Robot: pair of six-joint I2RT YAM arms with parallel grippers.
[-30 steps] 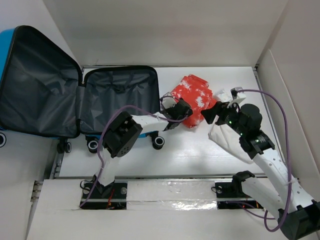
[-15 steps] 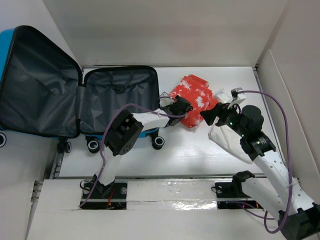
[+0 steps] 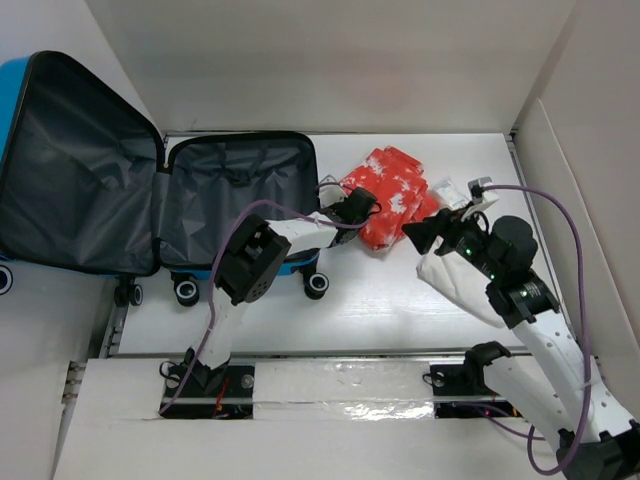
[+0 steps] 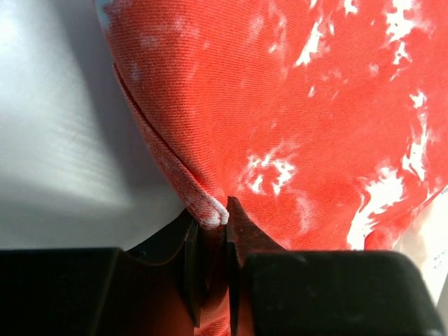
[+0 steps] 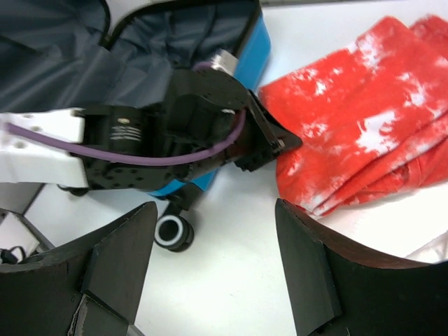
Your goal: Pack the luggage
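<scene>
White table (image 3: 400, 300) | found luggage (image 3: 238, 195) open left of fingers, lining showing | pinched red cloth (image 4: 294, 126) in left gripper (image 4: 225, 211) | held right gripper (image 3: 418, 236) agape

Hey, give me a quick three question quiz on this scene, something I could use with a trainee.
1. True or false: the left end effector is shut on an edge of the red cloth.
2. The luggage is: A) zipped shut, B) lying open, C) stacked on the cloth.
3. Fill in: the right end effector is ____, holding nothing.
Key: 1 true; 2 B; 3 open.
</scene>
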